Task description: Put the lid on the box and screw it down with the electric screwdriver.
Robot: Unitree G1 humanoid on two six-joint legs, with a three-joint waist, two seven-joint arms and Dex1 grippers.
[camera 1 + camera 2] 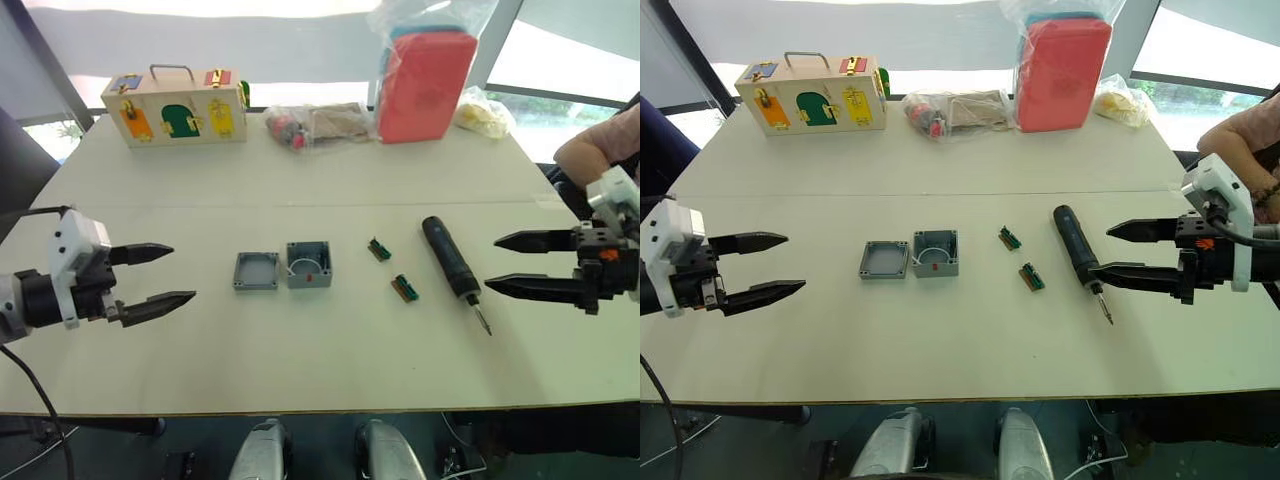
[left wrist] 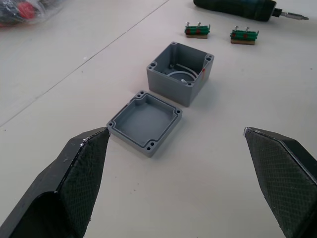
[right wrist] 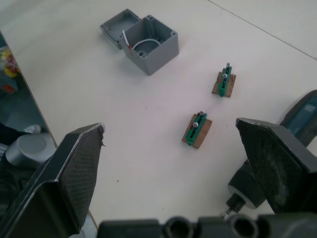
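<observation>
Left eye view: both my grippers wide open, empty. Left gripper [image 1: 168, 273] faces lid [image 1: 256, 270], box [image 1: 309, 264] just beyond it. Right gripper [image 1: 509, 263] beside electric screwdriver [image 1: 452, 265], prob. staged for pickup.

We see the table [image 1: 330, 180] from high up with two head cameras, side by side, looking forward and down. Both show the same tabletop, a bit shifted. On that table the box [image 1: 309, 264] is in the middle and the electric screwdriver [image 1: 452, 266] lies at 3 o'clock from it. Our left wrist camera sits low and close, looking along its fingers [image 2: 74, 183] at the lid [image 2: 144, 123]. Our right wrist camera looks from the other side, close to the green connector blocks [image 3: 198, 130]. Both wrist views share the box.
</observation>
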